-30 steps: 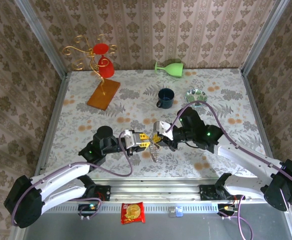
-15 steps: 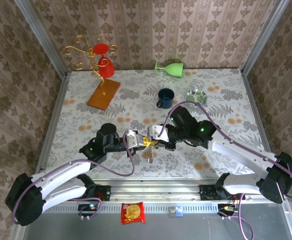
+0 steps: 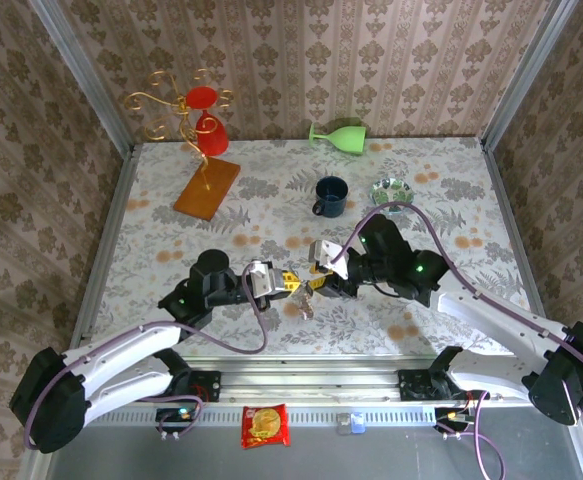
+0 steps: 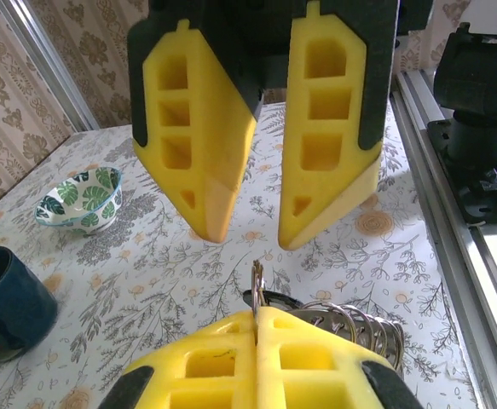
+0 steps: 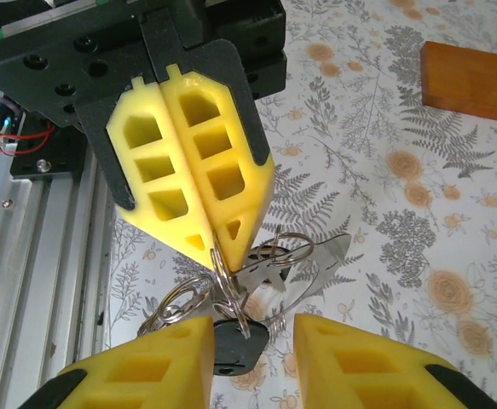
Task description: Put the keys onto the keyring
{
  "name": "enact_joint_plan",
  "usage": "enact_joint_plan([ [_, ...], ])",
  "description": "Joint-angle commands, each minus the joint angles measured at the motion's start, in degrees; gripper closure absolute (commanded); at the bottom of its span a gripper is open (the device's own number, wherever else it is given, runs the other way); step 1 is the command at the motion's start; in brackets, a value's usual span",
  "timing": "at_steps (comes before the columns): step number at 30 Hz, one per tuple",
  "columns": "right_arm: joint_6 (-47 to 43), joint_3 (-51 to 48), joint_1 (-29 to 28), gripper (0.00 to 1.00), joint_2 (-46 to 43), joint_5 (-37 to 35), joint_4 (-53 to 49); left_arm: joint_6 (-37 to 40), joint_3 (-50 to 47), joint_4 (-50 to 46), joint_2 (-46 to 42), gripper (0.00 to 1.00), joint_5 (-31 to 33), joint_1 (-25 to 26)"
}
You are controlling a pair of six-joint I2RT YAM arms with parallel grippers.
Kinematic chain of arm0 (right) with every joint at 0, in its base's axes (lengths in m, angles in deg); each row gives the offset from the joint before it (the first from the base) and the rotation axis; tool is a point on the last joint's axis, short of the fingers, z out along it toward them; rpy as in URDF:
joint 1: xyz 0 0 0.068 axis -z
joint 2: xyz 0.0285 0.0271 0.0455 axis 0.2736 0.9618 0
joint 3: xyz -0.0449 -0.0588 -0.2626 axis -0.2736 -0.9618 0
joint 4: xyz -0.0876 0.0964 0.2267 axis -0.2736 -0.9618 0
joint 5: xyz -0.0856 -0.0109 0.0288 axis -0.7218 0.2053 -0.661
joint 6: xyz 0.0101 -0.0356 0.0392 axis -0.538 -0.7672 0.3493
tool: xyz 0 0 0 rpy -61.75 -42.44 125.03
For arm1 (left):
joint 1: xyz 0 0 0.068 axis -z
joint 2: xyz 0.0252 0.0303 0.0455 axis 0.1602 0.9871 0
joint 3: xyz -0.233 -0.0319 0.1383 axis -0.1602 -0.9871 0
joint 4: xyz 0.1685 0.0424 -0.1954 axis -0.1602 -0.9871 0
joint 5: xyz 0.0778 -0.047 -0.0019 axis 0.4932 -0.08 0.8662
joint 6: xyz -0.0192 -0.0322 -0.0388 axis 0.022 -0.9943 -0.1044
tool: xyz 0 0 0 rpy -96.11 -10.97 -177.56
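Pinching keyring [image 5: 223,274], left tool [image 5: 216,245] meets spread right tool [image 4: 250,232].

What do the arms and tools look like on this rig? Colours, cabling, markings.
The left arm and right arm match: white shells, black joints, purple cables looping outside, green lights near the wrists. The left tool and right tool are alike: yellow fingers with rectangular cut-outs, wedge tips, black backing.

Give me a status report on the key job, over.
Left gripper shut on keyring. Right gripper open, facing it, black-headed key in its gap, ungripped. Blue mug far back, not in the way.
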Motion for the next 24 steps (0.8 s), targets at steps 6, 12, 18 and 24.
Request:
enact_joint_plan([
  [6, 2.8, -1.6, 0.1, 0.74, -0.1, 1.8, 2.4, -2.0, -1.3, 5.9, -1.7, 1.00, -0.7, 0.0],
  [12, 2.6, -1.0, 0.1, 0.78, 1.0, 2.8, 2.3, -2.3, -1.5, 6.5, -1.5, 1.00, -0.7, 0.0],
  [18, 2.1, -0.5, 0.0, 0.85, 1.7, 4.0, 2.2, -2.5, -1.6, 6.8, -1.6, 1.00, -0.7, 0.0],
  [24, 0.7, -0.4, 0.1, 0.97, 1.6, 4.5, 1.4, -2.5, -1.8, 7.2, -1.4, 1.00, -0.7, -0.1],
])
